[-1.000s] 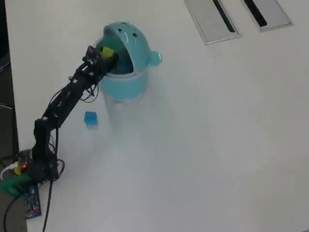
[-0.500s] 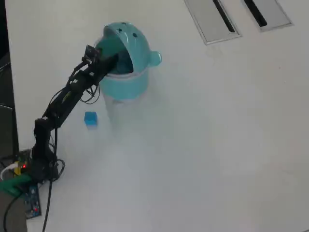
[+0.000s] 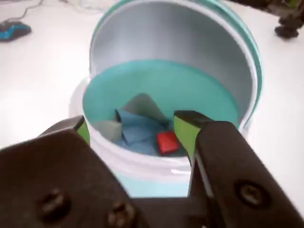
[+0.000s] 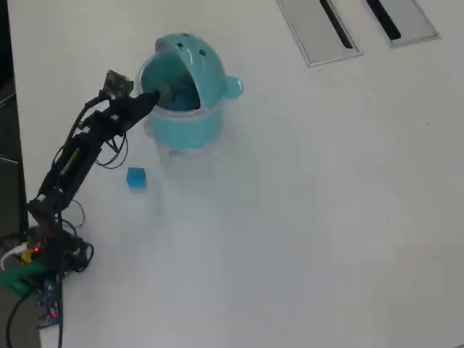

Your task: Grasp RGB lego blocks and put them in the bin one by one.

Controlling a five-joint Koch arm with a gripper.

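Wrist view looks straight into the bin (image 3: 166, 85): its lid is tipped back, and a red block (image 3: 167, 142) lies on the bin's floor among some blue and grey scraps. The gripper (image 3: 130, 130) hangs just in front of the rim with its jaws spread apart and nothing between the green pads (image 3: 183, 130). No yellow-green block shows in this view; I cannot tell whether it lies hidden in the bin.

Overhead, the gripper (image 4: 148, 98) sits at the bin's (image 4: 210, 119) left edge, as that view shows it, with the arm (image 4: 80, 148) stretched up from its base at the lower left. A blue block (image 4: 135, 177) rests on the bench (image 4: 304, 217), near the bin's foot and close beside the arm.

By my reading, the drop is done and the step in hand is fetching the blue block. To do that well:

- Lift clear of the rim before swinging, so the jaws do not catch the bin and shove it.
- Keep the jaws wide on the way down, and line the pads up with two flat faces of the block, not its corners.
- Come down from above, as the block lies close to the arm's own links.
- Close only once the block sits squarely between the pads.
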